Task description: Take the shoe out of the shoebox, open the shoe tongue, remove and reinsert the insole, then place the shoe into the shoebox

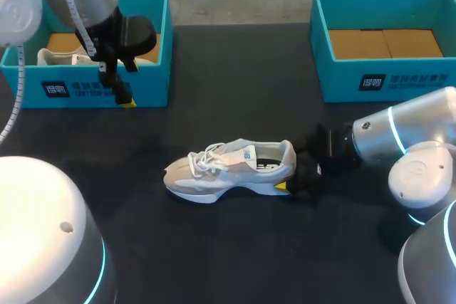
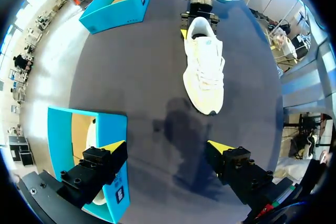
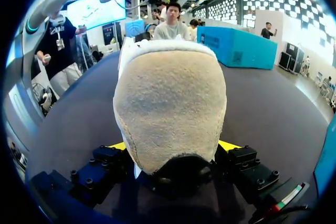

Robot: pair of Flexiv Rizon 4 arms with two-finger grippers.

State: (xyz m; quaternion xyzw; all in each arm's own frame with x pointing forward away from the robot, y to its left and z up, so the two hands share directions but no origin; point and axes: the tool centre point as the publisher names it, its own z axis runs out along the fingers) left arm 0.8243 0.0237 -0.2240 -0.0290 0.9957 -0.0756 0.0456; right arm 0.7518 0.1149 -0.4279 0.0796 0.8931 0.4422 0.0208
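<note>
A white and beige shoe lies on its sole in the middle of the black table, toe to the left. My right gripper is at its heel, one finger on each side and both touching, so it is shut on the shoe. The heel fills the right wrist view between the yellow tips. My left gripper hangs open over the front wall of the left blue shoebox. In the left wrist view the shoe lies well ahead of the open left gripper, with nothing between its fingers.
The left shoebox holds a second white shoe. Another blue shoebox with a bare cardboard floor stands at the back right. Dark table surface stretches in front of the shoe.
</note>
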